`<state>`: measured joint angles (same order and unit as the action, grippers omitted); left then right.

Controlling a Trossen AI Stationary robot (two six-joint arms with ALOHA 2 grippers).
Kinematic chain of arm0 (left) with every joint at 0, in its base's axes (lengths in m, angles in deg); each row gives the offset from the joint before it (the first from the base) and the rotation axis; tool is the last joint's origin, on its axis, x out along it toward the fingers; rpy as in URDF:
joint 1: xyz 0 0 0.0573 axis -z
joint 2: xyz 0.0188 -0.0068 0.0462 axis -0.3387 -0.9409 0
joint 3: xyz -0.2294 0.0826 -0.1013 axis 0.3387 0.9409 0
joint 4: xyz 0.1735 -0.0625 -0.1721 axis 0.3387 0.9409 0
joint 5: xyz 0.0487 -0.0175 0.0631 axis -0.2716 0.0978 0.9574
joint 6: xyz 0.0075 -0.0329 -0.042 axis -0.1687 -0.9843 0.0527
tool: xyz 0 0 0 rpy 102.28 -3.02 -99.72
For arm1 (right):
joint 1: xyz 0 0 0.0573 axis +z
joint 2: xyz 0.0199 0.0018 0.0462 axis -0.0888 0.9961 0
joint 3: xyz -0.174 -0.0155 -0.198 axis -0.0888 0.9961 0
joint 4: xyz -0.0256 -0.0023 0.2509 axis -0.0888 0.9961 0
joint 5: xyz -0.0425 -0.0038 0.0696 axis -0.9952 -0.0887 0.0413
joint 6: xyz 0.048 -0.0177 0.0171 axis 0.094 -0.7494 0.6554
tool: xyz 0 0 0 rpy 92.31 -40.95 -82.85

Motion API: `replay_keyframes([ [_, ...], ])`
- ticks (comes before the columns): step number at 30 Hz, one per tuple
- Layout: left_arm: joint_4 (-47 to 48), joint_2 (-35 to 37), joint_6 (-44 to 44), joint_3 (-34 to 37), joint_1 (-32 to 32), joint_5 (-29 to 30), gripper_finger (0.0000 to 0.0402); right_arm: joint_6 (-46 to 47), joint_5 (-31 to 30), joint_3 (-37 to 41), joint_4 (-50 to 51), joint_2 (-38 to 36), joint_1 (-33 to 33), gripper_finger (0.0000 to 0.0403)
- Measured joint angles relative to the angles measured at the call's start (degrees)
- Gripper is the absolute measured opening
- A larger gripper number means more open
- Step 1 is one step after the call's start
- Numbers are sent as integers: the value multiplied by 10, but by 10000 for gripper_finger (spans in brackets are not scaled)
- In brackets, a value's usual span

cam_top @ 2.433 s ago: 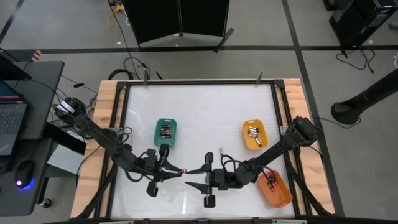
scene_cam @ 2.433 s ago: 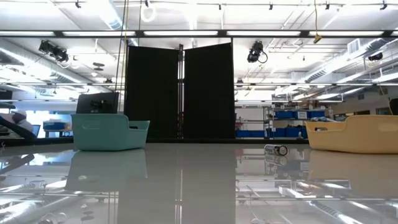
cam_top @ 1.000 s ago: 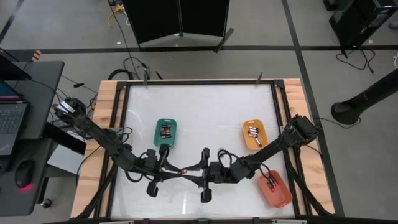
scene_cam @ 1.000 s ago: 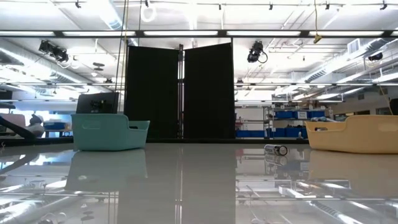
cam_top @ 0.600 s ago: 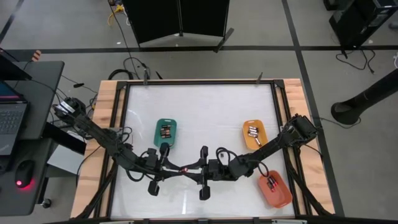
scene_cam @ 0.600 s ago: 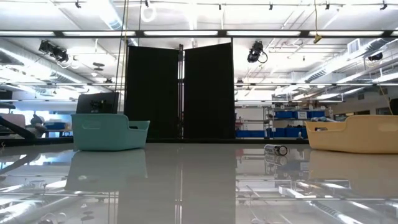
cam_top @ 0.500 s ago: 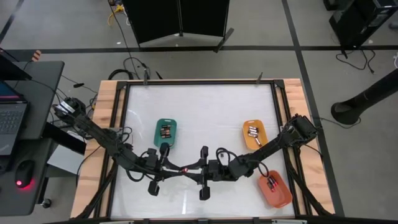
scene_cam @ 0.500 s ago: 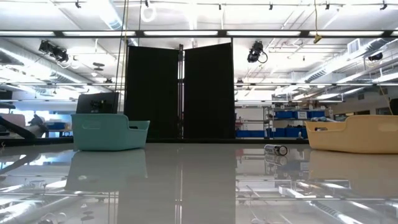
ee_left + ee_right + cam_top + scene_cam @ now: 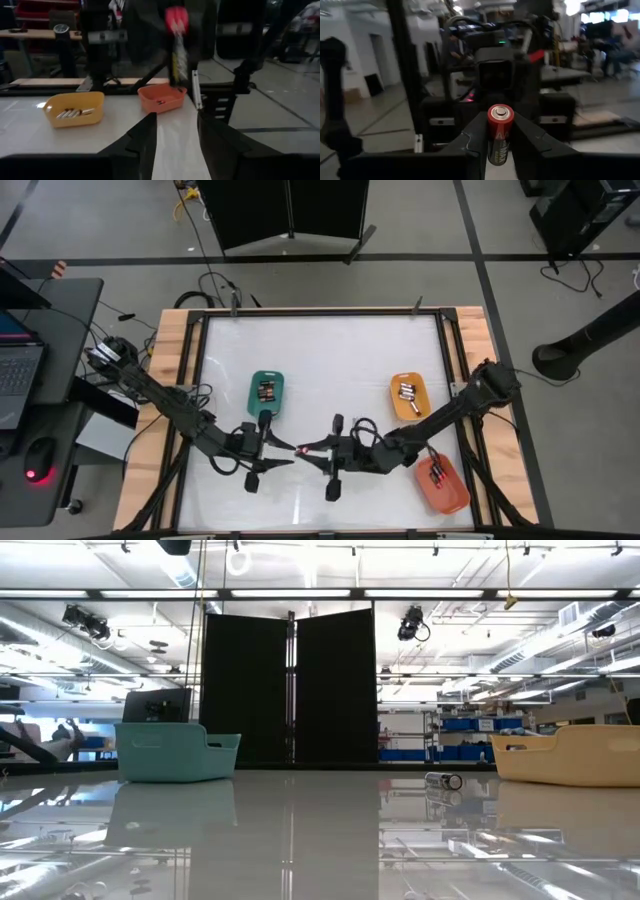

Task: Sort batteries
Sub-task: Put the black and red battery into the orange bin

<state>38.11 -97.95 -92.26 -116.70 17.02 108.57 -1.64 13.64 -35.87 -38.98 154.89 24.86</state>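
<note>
Right tool (image 9: 304, 448) is clamped on an AA battery (image 9: 498, 133): its wrist view shows the red-capped cell upright between both fingers (image 9: 470, 142), with the other arm's wrist just beyond it. The high view shows only a red speck at that tool's tip.

Left tool (image 9: 284, 452) has its fingers (image 9: 145, 136) apart with nothing between them. Its wrist view shows the same battery (image 9: 178, 47) held ahead of it in the right tool, blurred, red end up. In the high view the two tools sit tip to tip, low centre of the tabletop (image 9: 330, 365).

Past the left tool, its wrist view shows a yellow tray (image 9: 74, 108) with several cells and an orange tray (image 9: 161, 97) with something small inside. The high view adds a green tray (image 9: 266, 391) just beside the left tool's arm, the yellow tray (image 9: 409, 396) and orange tray (image 9: 441, 483) beside the right arm, each holding cells.

The low view shows neither tool, only a lone battery (image 9: 443, 780) lying on its side on the tabletop between the green tray (image 9: 176, 753) and yellow tray (image 9: 565, 754).
</note>
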Motion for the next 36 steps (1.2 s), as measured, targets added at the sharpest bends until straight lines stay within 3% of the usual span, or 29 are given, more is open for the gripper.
replay_keyframes([
  [8,9,0,20,0,0,23,151,152,-82,0,283,-95,33,73],
  [15,13,0,35,0,-2,32,151,325,-75,0,546,-169,58,73],
  [24,12,0,44,1,-31,34,152,462,34,0,718,-202,64,72],
  [36,59,0,50,1,-82,-55,152,600,243,0,867,-202,50,72],
])
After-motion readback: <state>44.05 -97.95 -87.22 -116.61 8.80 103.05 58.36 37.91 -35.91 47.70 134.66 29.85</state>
